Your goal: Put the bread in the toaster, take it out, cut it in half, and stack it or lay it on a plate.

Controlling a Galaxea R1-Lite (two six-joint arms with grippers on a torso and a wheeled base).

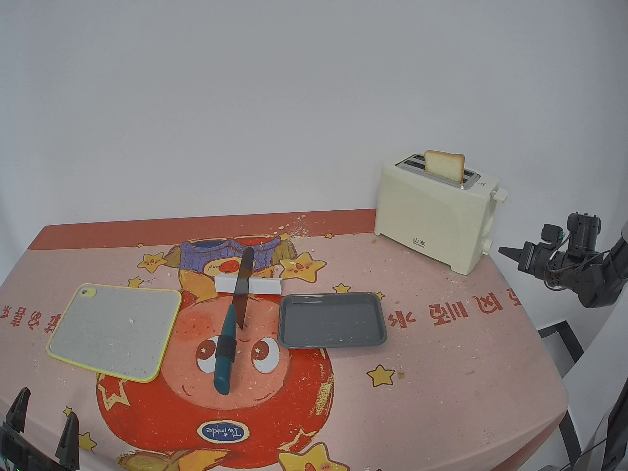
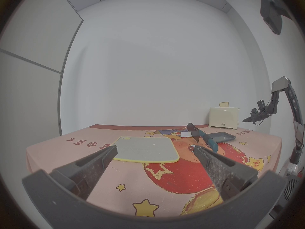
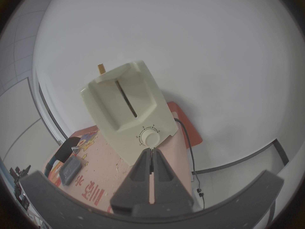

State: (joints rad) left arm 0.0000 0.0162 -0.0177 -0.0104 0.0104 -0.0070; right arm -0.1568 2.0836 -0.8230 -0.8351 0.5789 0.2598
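A slice of bread [image 1: 445, 165] stands upright in the near slot of the cream toaster [image 1: 435, 214] at the table's back right, its top half sticking out. My right gripper [image 1: 511, 252] hovers just off the toaster's right end, shut with nothing in it; in the right wrist view its tips [image 3: 152, 155] point at the toaster's dial [image 3: 150, 138]. My left gripper [image 1: 42, 420] is open at the table's near left corner, its fingers [image 2: 89, 169] spread wide before the grey cutting board [image 1: 116, 329]. A teal-handled knife [image 1: 232, 331] leans on a white rest [image 1: 248, 285]. The dark grey plate [image 1: 331, 320] is bare.
The toaster's lever [image 1: 499, 195] and side knob face my right gripper. A power cord [image 3: 190, 156] runs down behind the table. Crumbs lie scattered around the toaster. The table's right edge drops off just beyond the toaster.
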